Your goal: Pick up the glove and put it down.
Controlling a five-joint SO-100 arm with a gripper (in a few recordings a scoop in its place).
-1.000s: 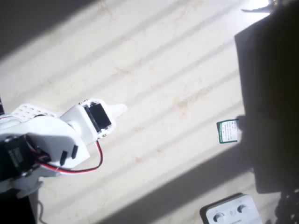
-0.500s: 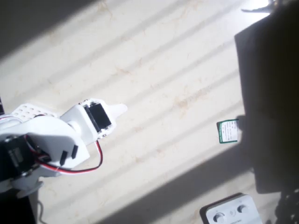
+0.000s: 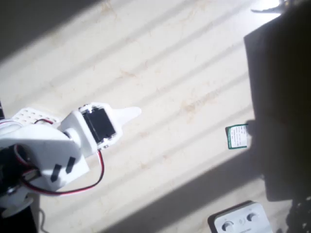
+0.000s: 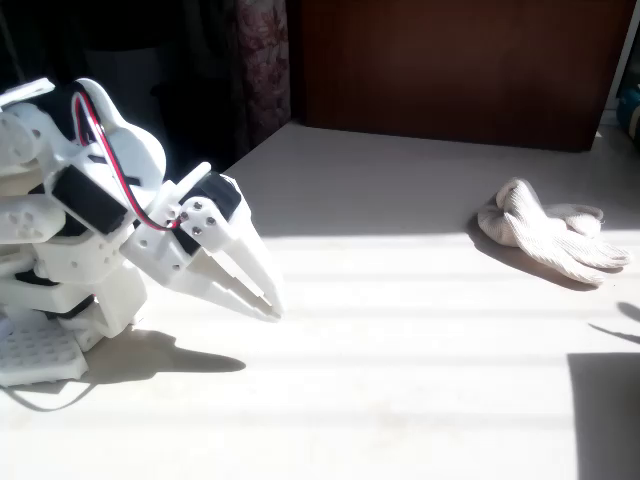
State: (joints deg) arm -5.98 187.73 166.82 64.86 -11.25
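The cream glove (image 4: 545, 230) lies crumpled on the pale table at the right of the fixed view, partly in sun. In the overhead view a green-and-white card lies at the edge of a dark shadow at the right, while the glove itself can't be made out. My white gripper (image 4: 268, 300) hangs at the left, pointing down and to the right just above the table, far from the glove. Its fingers lie together with nothing between them. From above, the gripper (image 3: 133, 113) is a pale pointed tip at the centre left.
A white plastic box with two round knobs (image 3: 240, 221) sits at the bottom right of the overhead view. A dark mass (image 3: 282, 97) covers that view's right side. A dark wooden panel (image 4: 450, 60) closes off the table's far edge. Sunlit table lies between gripper and glove.
The arm has stretched a little to the right, so the gripper tip is slightly nearer the glove. The green-and-white card and the box have not moved.
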